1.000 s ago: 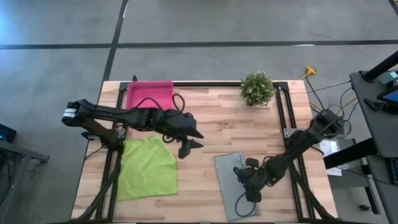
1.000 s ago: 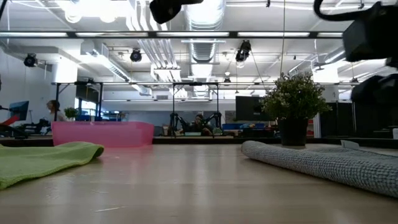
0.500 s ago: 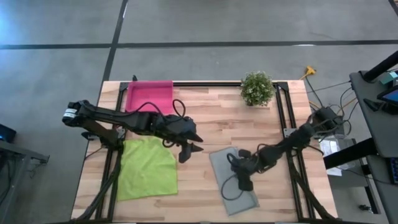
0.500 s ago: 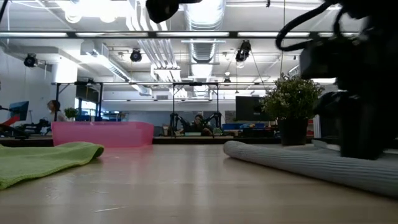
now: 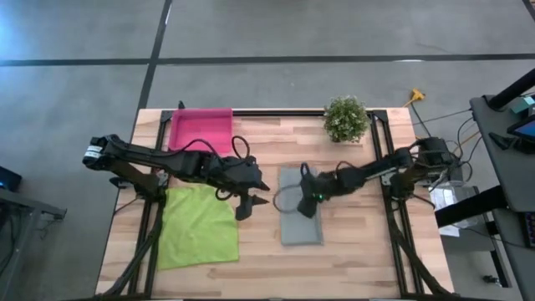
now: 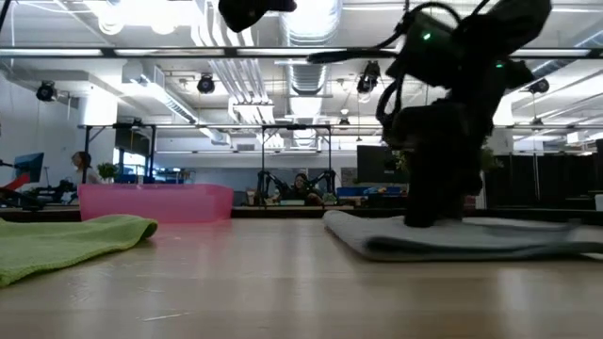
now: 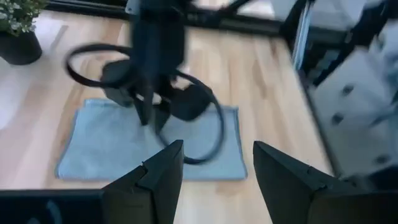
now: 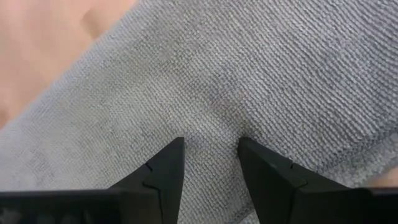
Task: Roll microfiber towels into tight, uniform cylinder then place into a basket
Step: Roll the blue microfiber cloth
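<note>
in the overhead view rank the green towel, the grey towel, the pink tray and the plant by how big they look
1. Green towel, clearly the largest patch.
2. Pink tray and grey towel: they look close in area, and a claw covers part of the grey one, so I won't rank them.
3. Plant, the smallest.

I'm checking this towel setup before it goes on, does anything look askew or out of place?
Nothing is spilled or damaged. The green towel lies with rumpled, uneven edges beside the left claw; the grey towel lies flat under the right claw. The pink basket holds nothing.
</note>
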Controlling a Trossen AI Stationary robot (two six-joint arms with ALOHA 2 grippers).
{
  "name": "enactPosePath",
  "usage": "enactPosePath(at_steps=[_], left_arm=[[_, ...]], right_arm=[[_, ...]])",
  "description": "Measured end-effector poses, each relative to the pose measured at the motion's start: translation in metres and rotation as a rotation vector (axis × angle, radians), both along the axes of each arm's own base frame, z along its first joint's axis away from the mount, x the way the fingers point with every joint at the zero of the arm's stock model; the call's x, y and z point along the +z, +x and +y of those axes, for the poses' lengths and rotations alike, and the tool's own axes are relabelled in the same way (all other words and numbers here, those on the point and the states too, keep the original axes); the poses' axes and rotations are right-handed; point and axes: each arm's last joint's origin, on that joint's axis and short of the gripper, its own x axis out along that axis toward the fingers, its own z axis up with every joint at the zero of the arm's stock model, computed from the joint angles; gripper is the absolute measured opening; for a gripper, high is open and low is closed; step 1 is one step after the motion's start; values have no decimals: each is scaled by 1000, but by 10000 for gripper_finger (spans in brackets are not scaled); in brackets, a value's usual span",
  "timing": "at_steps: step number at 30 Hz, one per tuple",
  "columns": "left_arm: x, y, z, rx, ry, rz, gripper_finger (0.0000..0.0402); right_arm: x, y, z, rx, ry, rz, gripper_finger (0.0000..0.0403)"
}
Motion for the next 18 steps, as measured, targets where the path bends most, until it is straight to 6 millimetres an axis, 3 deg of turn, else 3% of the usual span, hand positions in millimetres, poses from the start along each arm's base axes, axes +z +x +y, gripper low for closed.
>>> enactPosePath(at_steps=[5, 8, 13, 18], left_arm=[[-14, -4, -3, -75, 197, 80, 178], [-33, -7, -6, -139, 287, 123, 178], [-60, -8, -16, -227, 365, 97, 178], [-73, -1, -37, -358, 507, -111, 178]], right_arm=[[28, 4, -6, 96, -8, -102, 150], [50, -5, -1, 137, -24, -165, 151], [90, -37, 17, 289, -70, -233, 159], [113, -72, 53, 581, -219, -283, 178]])
